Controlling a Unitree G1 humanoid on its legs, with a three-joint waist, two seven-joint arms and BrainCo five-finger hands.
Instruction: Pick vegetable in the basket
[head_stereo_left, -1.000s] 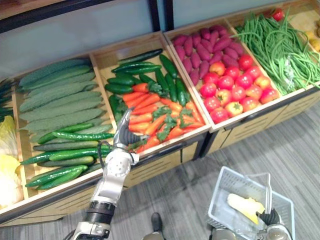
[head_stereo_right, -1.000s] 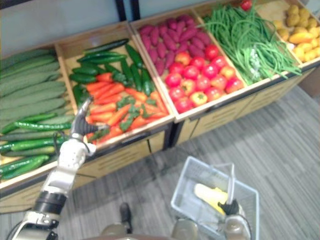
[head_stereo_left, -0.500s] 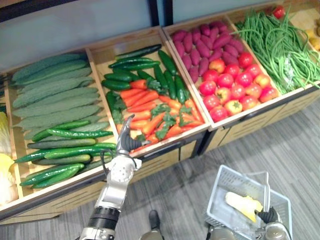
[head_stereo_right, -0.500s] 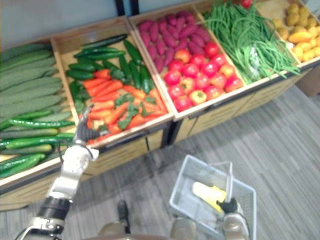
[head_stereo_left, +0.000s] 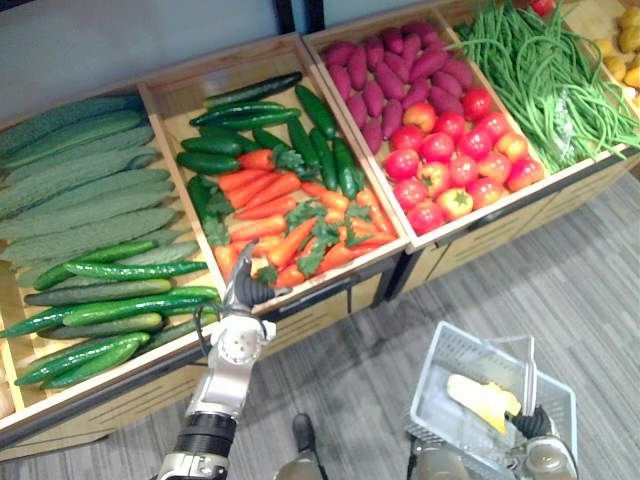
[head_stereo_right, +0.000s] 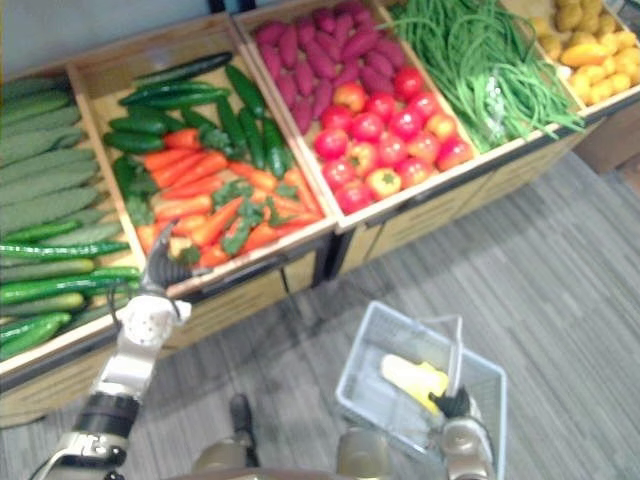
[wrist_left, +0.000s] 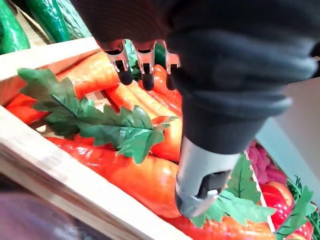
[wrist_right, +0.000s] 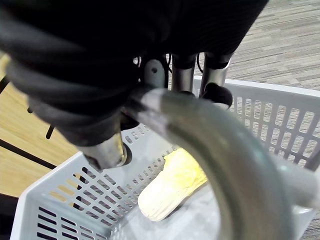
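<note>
Orange carrots (head_stereo_left: 290, 225) with green leaves lie in a wooden bin (head_stereo_left: 330, 285). My left hand (head_stereo_left: 244, 290) hovers at that bin's front edge, open and holding nothing. In the left wrist view its fingers (wrist_left: 142, 65) point at the carrots (wrist_left: 130, 175) just past the wooden rim. A grey mesh basket (head_stereo_left: 440, 395) hangs low at the right with a yellow vegetable (head_stereo_left: 482, 400) inside. My right hand (head_stereo_left: 535, 425) is shut on the basket's handle (wrist_right: 225, 150), and its fingers (wrist_right: 216, 82) curl over it.
Dark cucumbers (head_stereo_left: 250, 115) share the carrot bin. Bitter gourds (head_stereo_left: 80, 190) and long cucumbers (head_stereo_left: 120, 300) fill the bin to the left. Purple sweet potatoes (head_stereo_left: 400, 75), tomatoes (head_stereo_left: 450, 170) and green beans (head_stereo_left: 550, 70) lie to the right. Grey floor (head_stereo_left: 560, 270) runs before the shelf.
The whole view has shifted, so the camera moved. My left hand has moved down at the carrot bin's front edge. The right hand still holds the basket.
</note>
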